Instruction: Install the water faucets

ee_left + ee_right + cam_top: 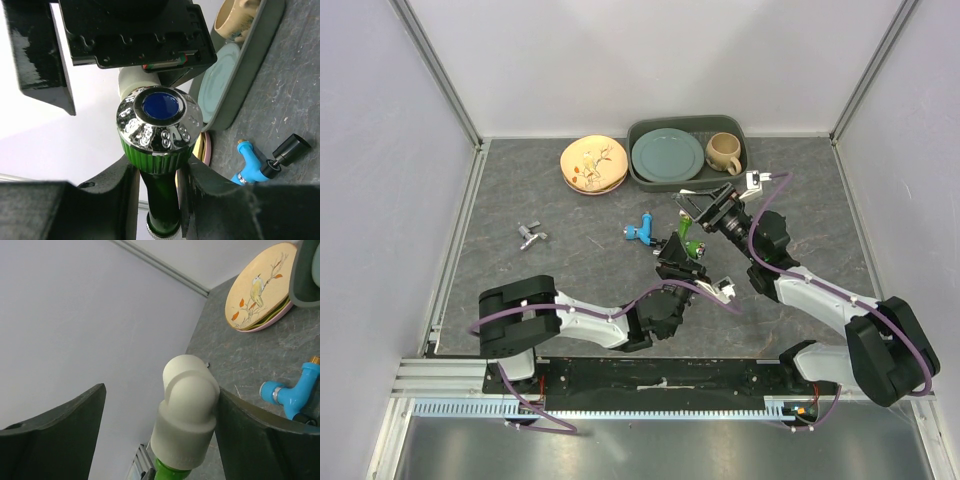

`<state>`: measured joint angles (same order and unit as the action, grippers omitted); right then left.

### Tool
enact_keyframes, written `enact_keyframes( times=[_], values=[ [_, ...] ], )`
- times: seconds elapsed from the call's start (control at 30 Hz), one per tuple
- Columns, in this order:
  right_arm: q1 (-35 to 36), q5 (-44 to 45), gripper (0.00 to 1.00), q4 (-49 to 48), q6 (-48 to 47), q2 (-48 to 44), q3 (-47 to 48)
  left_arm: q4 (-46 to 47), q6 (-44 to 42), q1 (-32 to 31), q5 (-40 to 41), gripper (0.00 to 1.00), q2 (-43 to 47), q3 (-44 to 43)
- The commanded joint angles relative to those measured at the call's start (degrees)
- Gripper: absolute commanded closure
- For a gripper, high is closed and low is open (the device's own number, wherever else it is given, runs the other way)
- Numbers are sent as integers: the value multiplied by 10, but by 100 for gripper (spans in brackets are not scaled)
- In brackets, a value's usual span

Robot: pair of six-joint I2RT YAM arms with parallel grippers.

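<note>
My left gripper is shut on the dark green stem of the green water faucet, which has a chrome knob with a blue cap. In the top view the left gripper holds this faucet up at mid-table. A white elbow fitting sits on the faucet's green end. My right gripper stands open around the elbow; its right finger is against the elbow and the left finger is well apart. The blue water faucet lies on the table just to the left.
A small grey metal piece lies at the left. At the back stand stacked plates and a green bin holding a teal plate and a mug. White walls enclose the table.
</note>
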<state>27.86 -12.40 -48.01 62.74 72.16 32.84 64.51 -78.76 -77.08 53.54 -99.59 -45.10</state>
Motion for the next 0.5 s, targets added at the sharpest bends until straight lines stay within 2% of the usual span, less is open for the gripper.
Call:
enact_keyframes(
  times=[0.0,0.07,0.23,0.37,0.47],
  values=[
    [23,-87,8,-84,17,-25,19,-34,91,6,-56,98,29,13],
    [23,-83,2,-84,18,-25,18,-59,140,6,-65,98,49,19],
    [23,-83,1,-87,18,-23,17,-109,259,9,-91,98,95,44],
    [21,-79,2,-88,19,-23,15,-154,358,16,-124,98,165,69],
    [19,-77,2,-121,33,-25,5,-201,472,33,-170,98,224,95]
  ],
)
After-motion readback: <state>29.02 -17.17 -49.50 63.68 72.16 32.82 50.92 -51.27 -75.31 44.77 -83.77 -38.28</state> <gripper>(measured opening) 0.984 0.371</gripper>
